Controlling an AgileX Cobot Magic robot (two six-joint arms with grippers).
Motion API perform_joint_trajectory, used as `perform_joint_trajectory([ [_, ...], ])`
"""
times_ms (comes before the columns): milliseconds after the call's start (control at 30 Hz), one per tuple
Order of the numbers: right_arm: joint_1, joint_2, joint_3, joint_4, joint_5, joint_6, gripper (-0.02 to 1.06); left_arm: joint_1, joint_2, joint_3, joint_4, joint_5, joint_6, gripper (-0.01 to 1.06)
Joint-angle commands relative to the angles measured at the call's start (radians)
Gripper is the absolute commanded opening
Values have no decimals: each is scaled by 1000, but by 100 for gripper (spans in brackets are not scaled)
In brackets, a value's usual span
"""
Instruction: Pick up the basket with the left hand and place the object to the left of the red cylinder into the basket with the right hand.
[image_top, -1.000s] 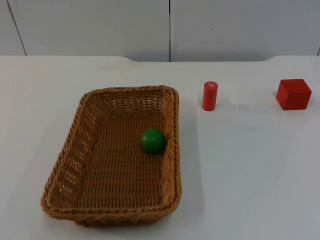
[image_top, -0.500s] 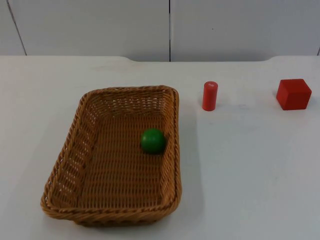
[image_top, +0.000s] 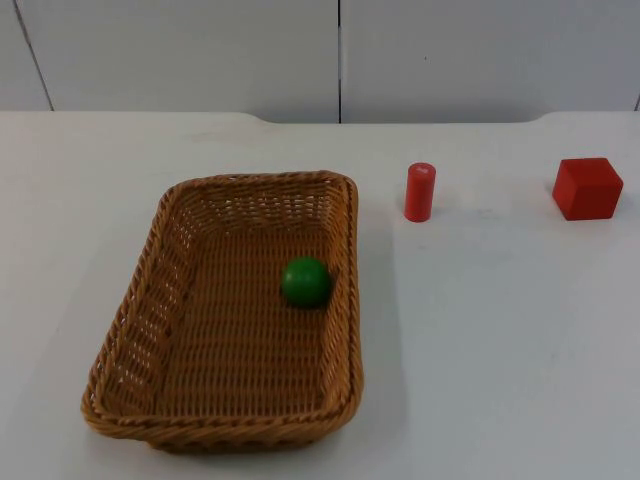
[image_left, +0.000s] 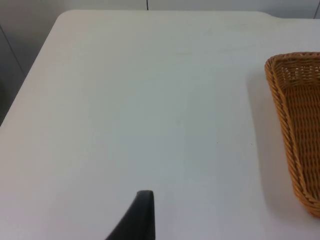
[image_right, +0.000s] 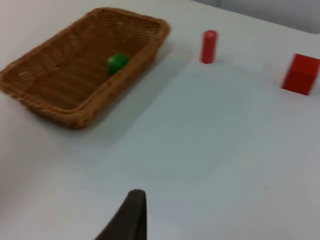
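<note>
- The wicker basket (image_top: 225, 310) sits flat on the white worktop (image_top: 500, 350), left of centre, its long side running away from me.
- Inside it lies a green ball (image_top: 306, 281), on the woven floor close to the basket's right wall, nearer the far end than the near one.
- The red cylinder (image_top: 420, 191) stands upright on the worktop just right of the basket's far right corner, apart from the rim.
- A red cube (image_top: 587, 188) rests well to the right of the cylinder, near the worktop's right edge.
- The left gripper (image_left: 142, 217) hangs over bare worktop off to the basket's left side; one dark fingertip is in sight, so I cannot tell how its jaws stand.
- The right gripper (image_right: 131, 215) hangs over bare worktop on the near side, with the basket, ball, cylinder and cube all lying ahead of it; again I cannot tell how its jaws stand.
- Compared with a second ago, nothing on the worktop has shifted: basket, ball, cylinder and cube lie in the same places.
</note>
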Motion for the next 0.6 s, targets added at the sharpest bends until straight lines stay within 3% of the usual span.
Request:
perform_joint_trajectory([
  [0, -81, -4, 2, -1, -8, -1, 105, 2, -3, 4, -2, -2, -9, 105],
  [267, -290, -4, 2, -1, -8, -1, 105, 2, -3, 4, -2, -2, -9, 105],
  [567, -401, -4, 2, 2, -11, -1, 105, 2, -3, 4, -2, -2, -9, 105],
])
